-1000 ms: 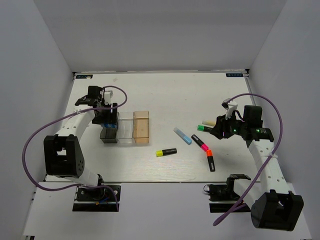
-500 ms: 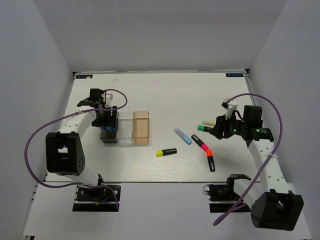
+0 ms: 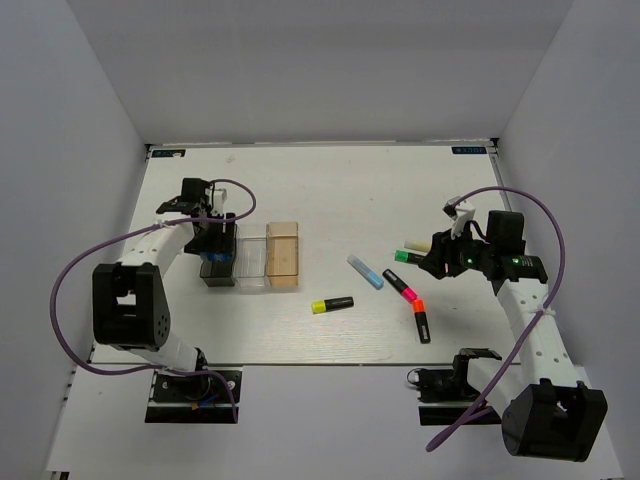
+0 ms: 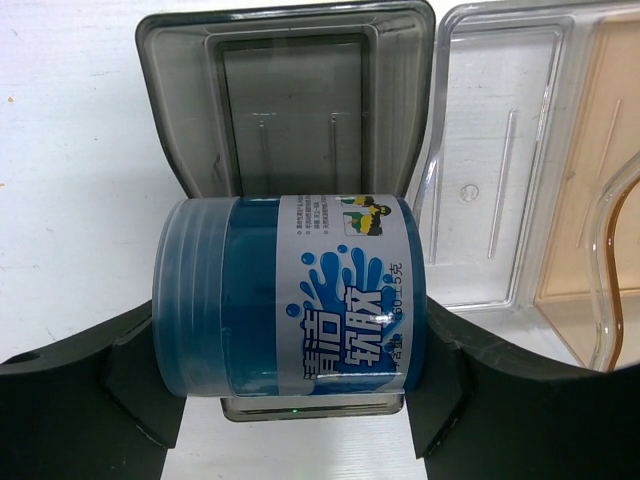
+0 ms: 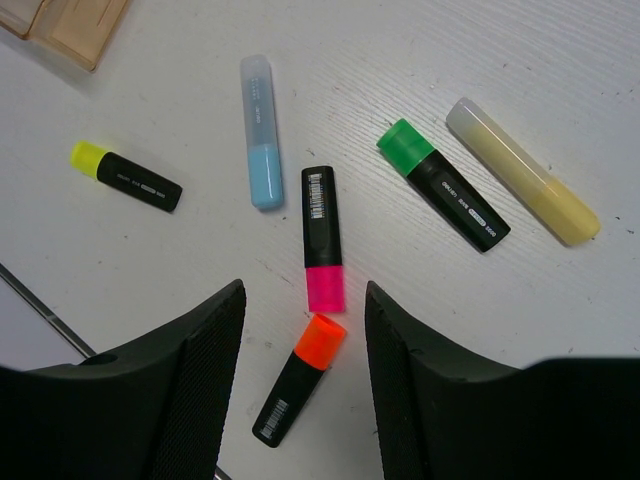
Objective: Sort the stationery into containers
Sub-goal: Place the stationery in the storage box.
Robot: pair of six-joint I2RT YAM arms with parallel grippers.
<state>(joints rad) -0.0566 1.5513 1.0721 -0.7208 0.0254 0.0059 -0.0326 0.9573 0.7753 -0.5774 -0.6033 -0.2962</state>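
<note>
White tabletop (image 3: pixel 300 180) between grey walls, seen from above: three adjoining trays sit at the left, the dark grey tray (image 3: pixel 217 274), the clear tray (image 3: pixel 251 264) and the tan tray (image 3: pixel 284 256). The left gripper (image 3: pixel 214 238) hangs over the dark grey one. The right gripper (image 3: pixel 432 262) is well apart, above loose pens lying on the table.

Left wrist view: the fingers pinch a blue tub (image 4: pixel 290 295) with a blue-white label by its ends. It lies crosswise over the near end of the dark grey tray; whether it touches the tray I cannot tell. The visible floors of all three trays show only moulded plastic.

Right wrist view: the jaws are spread above the table. Below lie the pink highlighter (image 5: pixel 322 240), orange highlighter (image 5: pixel 298 380), green highlighter (image 5: pixel 445 185), yellow highlighter (image 5: pixel 127 177), light-blue marker (image 5: pixel 260 130) and a pale yellow marker (image 5: pixel 522 170), all outside the trays.
</note>
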